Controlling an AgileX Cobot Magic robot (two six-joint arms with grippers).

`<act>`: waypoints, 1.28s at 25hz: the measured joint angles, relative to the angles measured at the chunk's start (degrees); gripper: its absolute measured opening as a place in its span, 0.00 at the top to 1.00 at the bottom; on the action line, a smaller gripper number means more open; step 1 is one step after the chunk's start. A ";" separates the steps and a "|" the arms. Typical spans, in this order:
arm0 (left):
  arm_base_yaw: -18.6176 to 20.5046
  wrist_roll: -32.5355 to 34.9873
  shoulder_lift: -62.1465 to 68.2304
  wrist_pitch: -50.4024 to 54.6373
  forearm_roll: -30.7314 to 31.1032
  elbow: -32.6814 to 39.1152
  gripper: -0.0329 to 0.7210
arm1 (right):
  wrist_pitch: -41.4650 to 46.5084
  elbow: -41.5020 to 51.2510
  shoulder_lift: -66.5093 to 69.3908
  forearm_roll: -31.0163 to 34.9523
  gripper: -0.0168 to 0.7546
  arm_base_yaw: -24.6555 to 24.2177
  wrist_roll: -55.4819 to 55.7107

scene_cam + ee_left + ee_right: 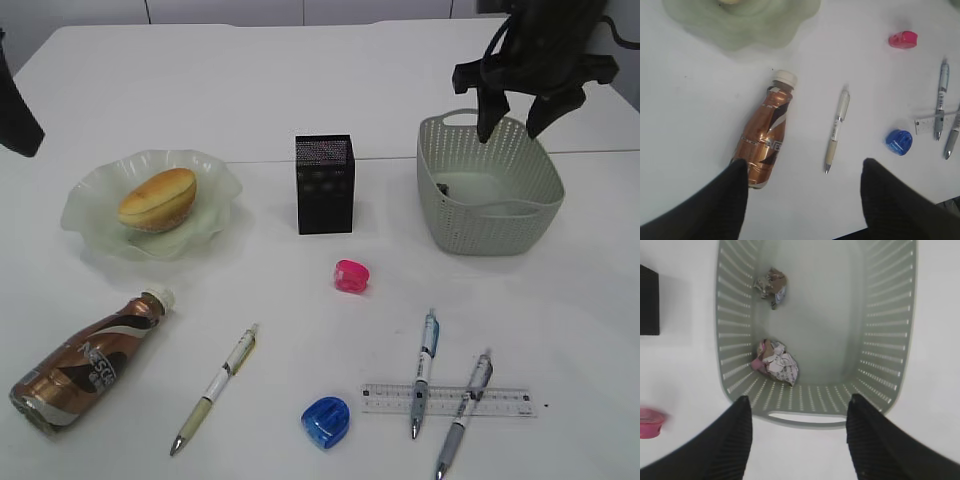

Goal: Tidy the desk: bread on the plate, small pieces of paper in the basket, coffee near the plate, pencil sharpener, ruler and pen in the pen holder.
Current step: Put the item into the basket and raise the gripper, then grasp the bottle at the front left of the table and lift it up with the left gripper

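Note:
The bread (pixel 157 197) lies on the plate (pixel 85 205). The coffee (pixel 90 362) lies on its side on the desk (pixel 300 90), in front of the plate. My left gripper (pixel 804 165) hangs open and empty above the desk, one finger over the coffee's (pixel 765 135) base. My right gripper (pixel 510 130) is open and empty over the basket's (pixel 440 200) near rim. Two crumpled papers (pixel 776 361) (pixel 771 285) lie in the basket (pixel 885 340). The pen holder (pixel 324 184) stands mid-desk. A pink sharpener (pixel 351 275), a blue sharpener (pixel 326 421), a white pen (pixel 215 388) and two pens (pixel 424 370) across the ruler (pixel 500 400) lie in front.
A dark part of the left arm (pixel 15 110) shows at the exterior view's left edge. The pen holder (pixel 649 300) stands to the basket's left, with bare desk between them. The near desk edge shows under the left gripper.

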 joint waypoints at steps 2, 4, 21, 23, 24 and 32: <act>0.00 0.78 1.17 0.00 0.00 0.00 0.28 | 0.13 0.00 -0.10 0.88 0.37 0.00 0.00; 0.00 1.07 2.38 0.00 0.27 0.09 0.28 | 0.21 0.00 -0.64 1.26 0.37 0.00 0.00; -3.05 4.03 9.02 -0.49 5.01 5.65 0.21 | 0.90 20.70 -23.11 1.61 0.37 0.00 -1.26; -4.40 4.16 10.78 -0.47 5.28 5.58 0.20 | 0.90 24.41 -25.80 1.61 0.37 0.00 -2.00; -4.88 4.15 11.69 -0.56 5.71 5.58 0.20 | 0.90 26.36 -27.34 1.61 0.37 0.00 -2.37; -6.04 4.15 20.39 -1.55 11.29 5.58 0.20 | 1.02 34.73 -38.44 1.97 0.37 0.00 -3.45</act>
